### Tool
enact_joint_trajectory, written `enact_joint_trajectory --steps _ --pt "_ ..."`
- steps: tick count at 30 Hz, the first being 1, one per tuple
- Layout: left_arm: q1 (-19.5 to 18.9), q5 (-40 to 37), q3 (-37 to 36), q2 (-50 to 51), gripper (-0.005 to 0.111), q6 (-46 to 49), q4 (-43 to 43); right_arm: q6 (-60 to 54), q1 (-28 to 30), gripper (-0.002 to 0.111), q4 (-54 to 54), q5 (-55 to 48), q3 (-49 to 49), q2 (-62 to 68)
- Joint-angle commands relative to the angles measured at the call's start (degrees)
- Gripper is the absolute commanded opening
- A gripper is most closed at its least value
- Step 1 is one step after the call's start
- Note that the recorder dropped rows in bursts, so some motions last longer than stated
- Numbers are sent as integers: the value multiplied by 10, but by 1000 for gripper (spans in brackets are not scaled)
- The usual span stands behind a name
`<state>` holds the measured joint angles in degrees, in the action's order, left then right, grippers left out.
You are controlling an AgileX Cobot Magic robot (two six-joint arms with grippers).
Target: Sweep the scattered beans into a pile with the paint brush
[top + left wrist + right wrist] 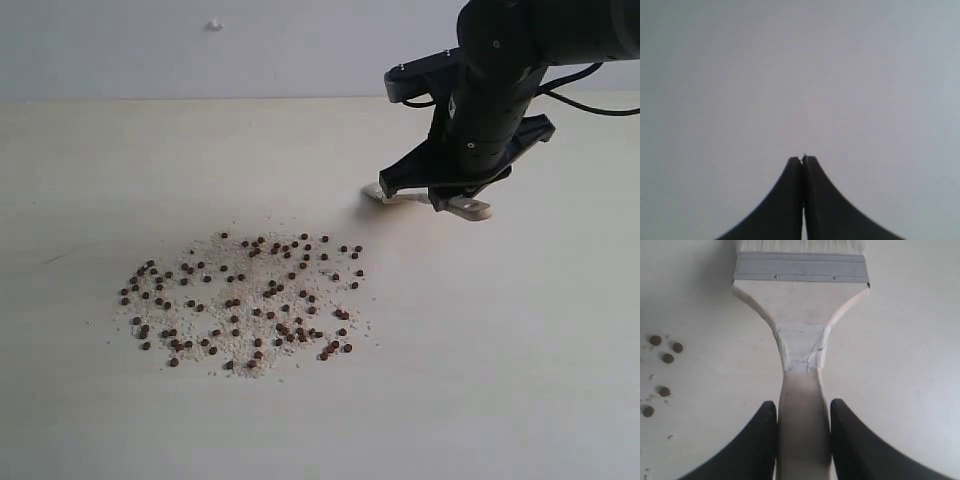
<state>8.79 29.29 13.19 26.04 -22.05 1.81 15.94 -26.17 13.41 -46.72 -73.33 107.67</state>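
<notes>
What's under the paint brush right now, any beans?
Only bare table shows around the paint brush; the nearest beans lie off to one side. Whatever is directly beneath its head and bristles is covered.

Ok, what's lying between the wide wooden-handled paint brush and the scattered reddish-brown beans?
Nothing: only bare pale tabletop separates the wooden-handled paint brush from the nearest reddish-brown beans, as the exterior view shows.

The paint brush point(800, 305) has a pale, smooth wooden handle, a matt grey metal ferrule point(801, 267) and soft off-white bristles point(800, 245). A whitish band point(801, 347) at its neck is possibly tape. The table point(520, 380) is matt and pale. At the brush's 8 o'clock, the beans point(240, 300) look dull.
</notes>
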Motion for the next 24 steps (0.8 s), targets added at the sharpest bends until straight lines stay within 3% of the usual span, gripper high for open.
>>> enact_joint_trajectory --steps 1,9,14,17,22,24 --pt "3 111 73 233 0 -98 277 -2 3 0 1 6 -4 -6" --pt "11 327 269 645 0 -129 555 -3 3 0 1 20 -4 -6" --pt "53 333 381 793 7 -119 615 -4 3 0 3 31 -4 -6" --pt "79 323 434 855 28 -49 642 -4 3 0 3 31 -4 -6" --pt "127 297 468 898 78 148 644 -16 3 0 4 30 -7 -6" --pt "153 263 474 910 84 206 617 -18 3 0 4 26 -11 -7"
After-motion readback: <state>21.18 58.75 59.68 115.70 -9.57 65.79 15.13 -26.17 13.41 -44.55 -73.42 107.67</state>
